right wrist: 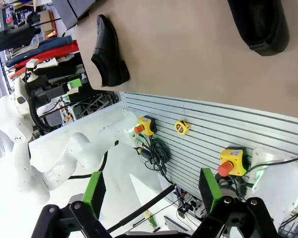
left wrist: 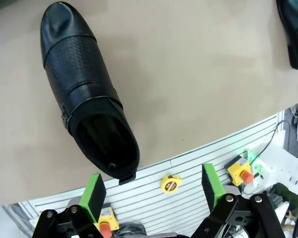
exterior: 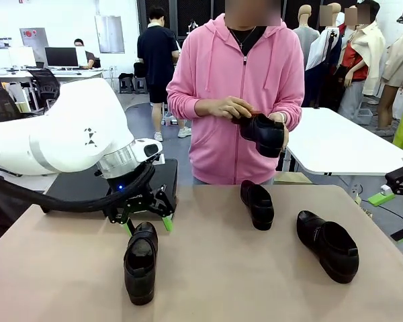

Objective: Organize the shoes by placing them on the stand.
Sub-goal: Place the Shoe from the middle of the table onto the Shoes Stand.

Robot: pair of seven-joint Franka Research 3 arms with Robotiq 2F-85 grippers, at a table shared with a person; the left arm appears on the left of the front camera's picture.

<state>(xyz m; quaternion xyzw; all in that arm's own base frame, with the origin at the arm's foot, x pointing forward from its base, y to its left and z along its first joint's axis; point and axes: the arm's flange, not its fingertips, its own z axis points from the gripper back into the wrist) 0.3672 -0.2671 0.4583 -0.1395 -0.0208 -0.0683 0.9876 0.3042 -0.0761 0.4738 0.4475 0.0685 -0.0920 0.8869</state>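
1. The left claw (exterior: 147,225) hangs low over the worktop (exterior: 221,288), its green pads spread apart and gripping nothing.
2. Right under it lies the near shoe (exterior: 141,263), black and glossy, sole down, with its toe pointing away from the robot's side. The pads sit at its heel end. They don't touch the leather.
3. In the left wrist view the same shoe runs away from the claw, its open heel nearest the pads.
4. The stand (exterior: 165,176), flat and matte black, sits at the far left of the worktop, just behind the left arm's wrist and partly hidden by it.
5. The middle shoe (exterior: 257,204) rests on the worktop near the far edge, in front of the person (exterior: 215,80).
6. The right-hand shoe (exterior: 327,245) lies well apart from the near shoe, angled across the right side of the worktop.
7. The person, in a pink hoodie, stands at the far side and holds the fourth shoe (exterior: 263,133) at waist height in both hands, clear of the worktop.
8. The right claw (right wrist: 151,191) is off beyond the right edge of the worktop, with its pads wide apart and empty.
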